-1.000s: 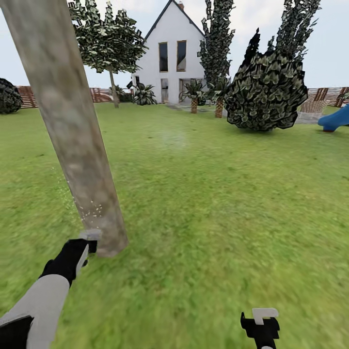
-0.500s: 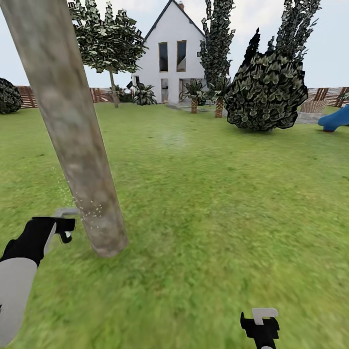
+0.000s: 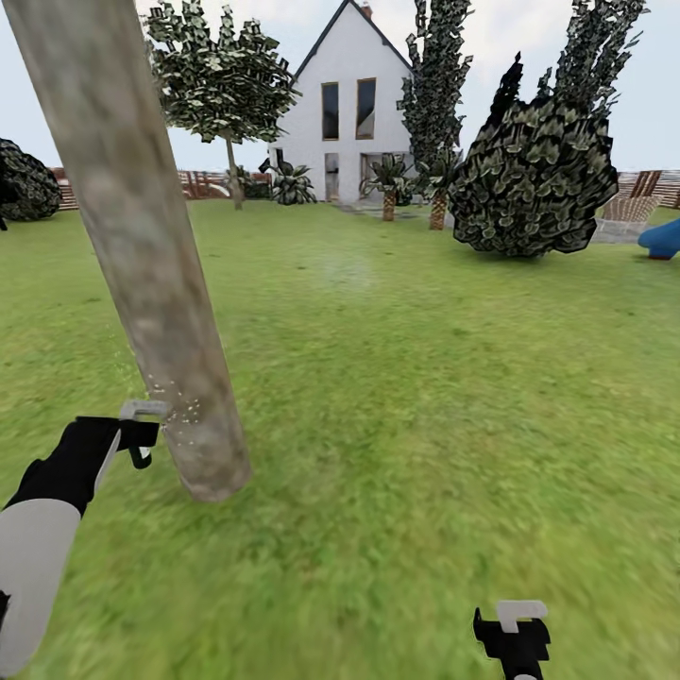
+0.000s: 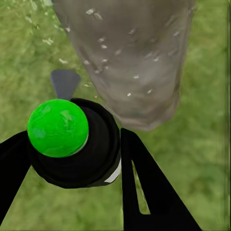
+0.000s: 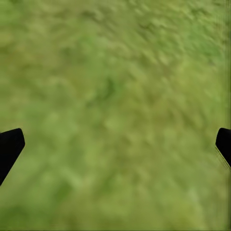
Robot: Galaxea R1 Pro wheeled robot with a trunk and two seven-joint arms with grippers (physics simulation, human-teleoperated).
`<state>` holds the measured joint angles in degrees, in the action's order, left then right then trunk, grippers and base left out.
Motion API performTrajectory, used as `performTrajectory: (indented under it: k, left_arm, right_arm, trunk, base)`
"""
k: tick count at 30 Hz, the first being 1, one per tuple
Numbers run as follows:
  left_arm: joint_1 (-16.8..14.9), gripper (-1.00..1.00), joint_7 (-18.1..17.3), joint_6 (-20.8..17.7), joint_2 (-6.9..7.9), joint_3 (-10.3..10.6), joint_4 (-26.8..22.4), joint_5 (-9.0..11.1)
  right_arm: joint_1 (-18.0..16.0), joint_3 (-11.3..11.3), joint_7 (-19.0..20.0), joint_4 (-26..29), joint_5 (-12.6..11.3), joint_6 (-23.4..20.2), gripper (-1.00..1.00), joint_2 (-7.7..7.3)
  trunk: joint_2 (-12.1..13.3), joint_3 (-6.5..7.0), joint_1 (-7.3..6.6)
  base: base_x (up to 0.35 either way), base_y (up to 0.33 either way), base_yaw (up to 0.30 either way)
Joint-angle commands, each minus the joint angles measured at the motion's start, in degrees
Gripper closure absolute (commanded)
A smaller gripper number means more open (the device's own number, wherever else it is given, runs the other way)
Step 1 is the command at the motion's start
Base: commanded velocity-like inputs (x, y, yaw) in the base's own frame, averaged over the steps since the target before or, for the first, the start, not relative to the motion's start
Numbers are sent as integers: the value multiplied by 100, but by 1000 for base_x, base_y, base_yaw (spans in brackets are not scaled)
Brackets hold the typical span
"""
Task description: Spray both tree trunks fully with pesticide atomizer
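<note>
One tree trunk beside left gripper, open lawn rightward

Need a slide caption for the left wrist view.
Left gripper holds atomizer near speckled tree trunk.

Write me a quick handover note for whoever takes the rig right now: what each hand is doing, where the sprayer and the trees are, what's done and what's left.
Left hand: shut on the pesticide atomizer, held low beside the near tree trunk.
Right hand: open and empty, over grass.
Done: the atomizer is picked up, and whitish pesticide specks dot the lower trunk.
Left: the trunk higher up looks bare, so coverage seems incomplete. The second tree stands far off by the fence, left of the white house; whether its trunk is sprayed cannot be told from here.
</note>
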<state>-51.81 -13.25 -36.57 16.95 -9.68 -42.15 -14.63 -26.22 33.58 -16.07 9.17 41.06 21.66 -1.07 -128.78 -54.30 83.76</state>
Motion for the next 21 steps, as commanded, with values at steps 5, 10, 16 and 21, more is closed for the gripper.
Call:
performTrajectory:
  k: [5,10,16,21]
  left_arm:
    - [-5,100,-30,-16,-1,-26,-20,-66]
    - [-6,100,-29,-18,9,-32,-25,-63]
    - [-12,100,-22,-16,18,-34,-28,-66]
    - [-22,100,-19,-304,85,-179,-462,-82]
  right_arm:
    - [-6,43,-19,-12,60,20,-100,2]
    - [-6,41,-19,-12,60,21,-100,2]
    - [-6,36,-19,-12,60,22,-100,2]
    - [-6,34,-19,-12,60,22,-100,2]
  trunk:
    - [-2,-5,1]
    - [-2,-5,1]
    - [-2,-5,1]
    - [-2,-5,1]
  base:
    - [150,-240,0]
    - [-7,-271,0]
    - [-45,-273,54]
    - [-2,-273,260]
